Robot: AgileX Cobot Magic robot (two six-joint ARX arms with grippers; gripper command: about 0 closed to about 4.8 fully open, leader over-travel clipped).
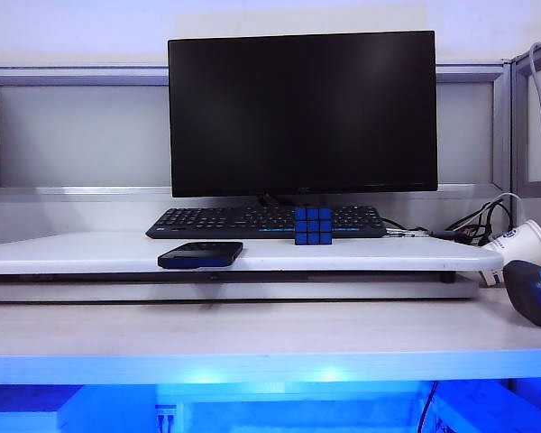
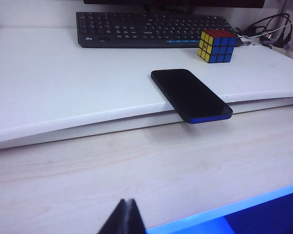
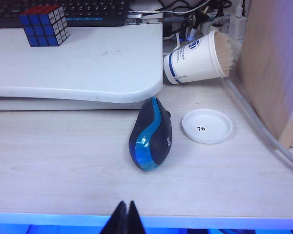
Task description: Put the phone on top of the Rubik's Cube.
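Observation:
The phone [image 1: 200,254] [image 2: 190,94] is a flat black slab lying on the raised white shelf [image 1: 90,253], one end sticking out over the shelf's front edge. The Rubik's Cube [image 1: 313,225] [image 2: 217,46] [image 3: 43,25] stands further back on the shelf, just in front of the keyboard, blue face forward. My left gripper [image 2: 126,201] is shut and empty, held up in front of the wooden desk, well short of the phone. My right gripper [image 3: 125,203] is shut and empty too, held up short of the desk's front edge, well away from the mouse. Neither gripper shows in the exterior view.
A black keyboard [image 1: 264,221] and a dark monitor [image 1: 302,113] stand behind the cube. A dark blue mouse [image 3: 151,134] [image 1: 532,291], a small white dish [image 3: 207,126] and a tipped paper cup [image 3: 198,57] lie at the right, with cables [image 3: 195,12] behind them.

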